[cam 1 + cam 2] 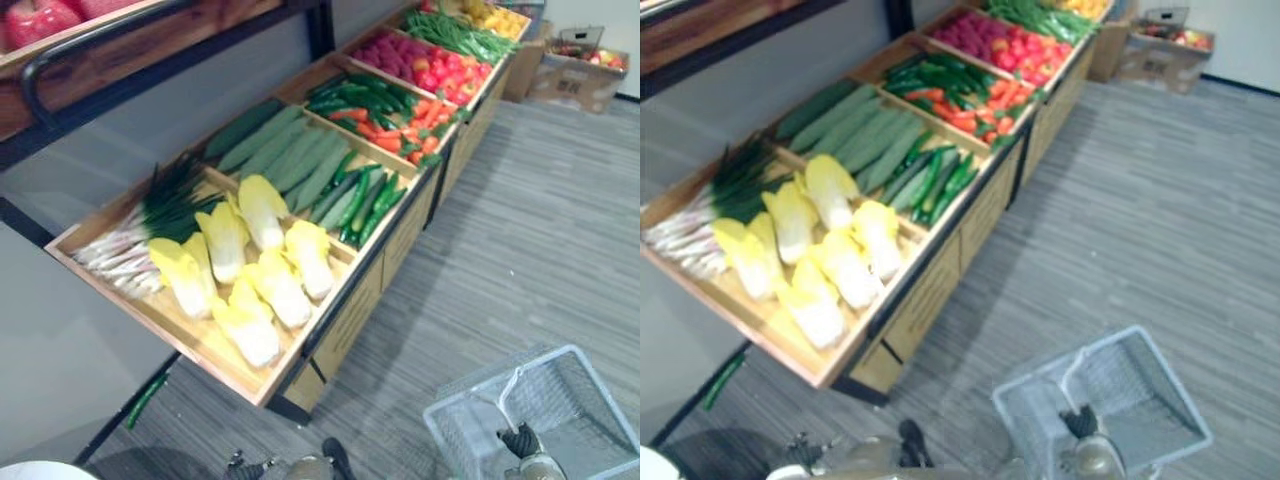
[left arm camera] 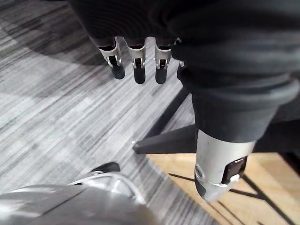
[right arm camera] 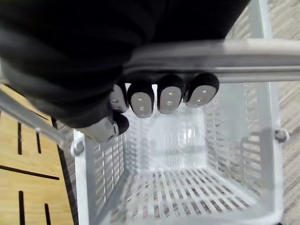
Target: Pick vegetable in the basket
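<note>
Shop aisle: a long wooden bench (image 1: 350,318) beside a grey streaked floor (image 1: 540,220).
The bench is split into sloping compartments, with pale wood front panels and black edging. A grey panel (image 1: 150,140) rises behind it, under a darker wooden shelf (image 1: 120,55). At the far end, a cardboard box (image 1: 575,82) stands near a pale wall (image 1: 590,15).

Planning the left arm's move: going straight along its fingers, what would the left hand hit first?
Probably the grey striped floor: the left hand points its straight fingers at it, the stand's black base bar close beside; depth unclear.
</note>
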